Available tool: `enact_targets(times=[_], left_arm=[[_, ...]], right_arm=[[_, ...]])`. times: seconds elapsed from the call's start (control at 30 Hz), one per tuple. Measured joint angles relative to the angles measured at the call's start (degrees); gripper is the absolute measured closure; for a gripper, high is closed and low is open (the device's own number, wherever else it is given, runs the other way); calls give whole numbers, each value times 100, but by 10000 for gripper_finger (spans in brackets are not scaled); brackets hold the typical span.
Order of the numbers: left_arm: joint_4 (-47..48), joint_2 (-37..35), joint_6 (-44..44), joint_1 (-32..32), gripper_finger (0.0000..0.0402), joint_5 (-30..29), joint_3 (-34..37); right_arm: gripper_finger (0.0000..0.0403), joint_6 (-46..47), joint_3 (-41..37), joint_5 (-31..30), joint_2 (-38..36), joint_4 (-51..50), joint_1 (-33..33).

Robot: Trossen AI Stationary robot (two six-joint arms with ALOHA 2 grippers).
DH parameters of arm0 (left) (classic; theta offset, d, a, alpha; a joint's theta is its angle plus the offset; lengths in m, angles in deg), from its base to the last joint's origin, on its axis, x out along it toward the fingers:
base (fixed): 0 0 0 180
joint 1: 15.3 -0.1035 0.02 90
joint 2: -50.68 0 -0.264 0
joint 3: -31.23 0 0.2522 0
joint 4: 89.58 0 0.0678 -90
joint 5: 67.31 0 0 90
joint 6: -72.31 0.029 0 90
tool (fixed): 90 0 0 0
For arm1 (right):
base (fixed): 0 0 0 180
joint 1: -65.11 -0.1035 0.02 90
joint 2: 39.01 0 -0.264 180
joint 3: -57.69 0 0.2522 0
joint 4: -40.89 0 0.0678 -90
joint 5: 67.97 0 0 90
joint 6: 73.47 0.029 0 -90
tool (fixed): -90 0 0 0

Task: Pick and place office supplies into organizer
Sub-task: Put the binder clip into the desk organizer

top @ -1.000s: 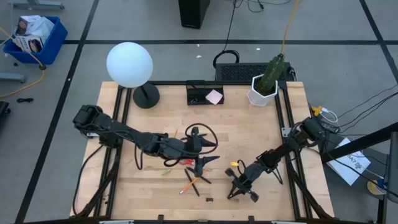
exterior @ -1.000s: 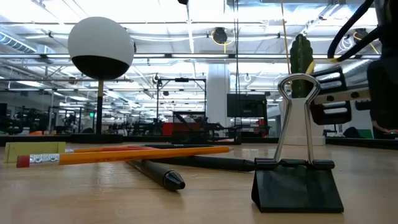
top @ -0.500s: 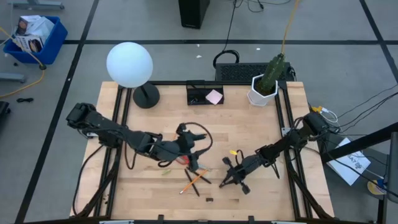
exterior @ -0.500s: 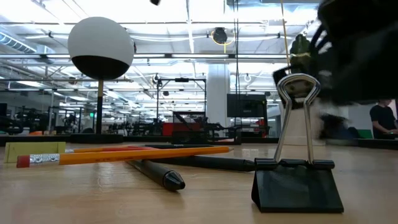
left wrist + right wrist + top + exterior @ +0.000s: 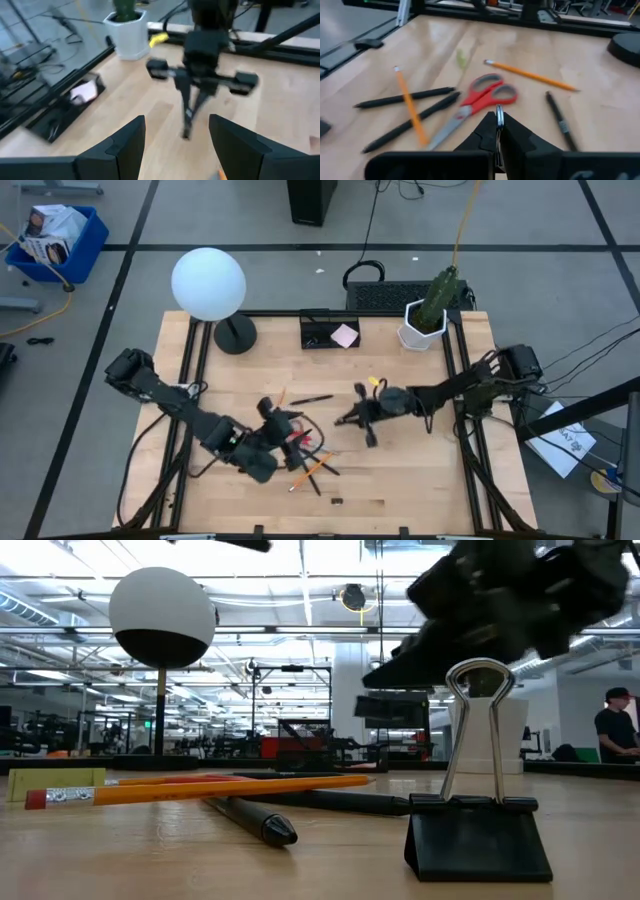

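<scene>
Scissors (image 5: 479, 102) lie on the tabletop (image 5: 400, 470) among pencils (image 5: 410, 106) and pens (image 5: 404, 97), well apart from the organizer (image 5: 329, 332); right end effector (image 5: 362, 417) pinched closed on a small, thin metal item, mid-tabletop; left end effector (image 5: 176, 145) spread wide

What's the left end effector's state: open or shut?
Open. In the left wrist view, fingers of the left end effector sit wide apart, gripping nothing.
</scene>
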Motion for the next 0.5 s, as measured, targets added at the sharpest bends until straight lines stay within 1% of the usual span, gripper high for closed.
enact_targets(times=[0.07,0.13,0.27,0.33,0.43,0.5], left_arm=[[206,0,-371,94,174,-251,139],[212,-7,-600,157,174,-422,380],[173,-46,-1248,242,174,-609,902],[170,-44,-1524,272,174,-657,1149],[-132,-44,-1650,328,174,-753,1466],[-359,-44,-1551,397,174,-879,1653]], right_arm=[[400,-92,157,325,4,-160,303],[400,-105,334,494,4,-362,550],[400,-445,680,497,4,-516,945],[400,-600,899,503,4,-787,1145],[400,-821,1268,485,4,-1317,1470],[400,-913,1436,477,37,-1397,1702]])
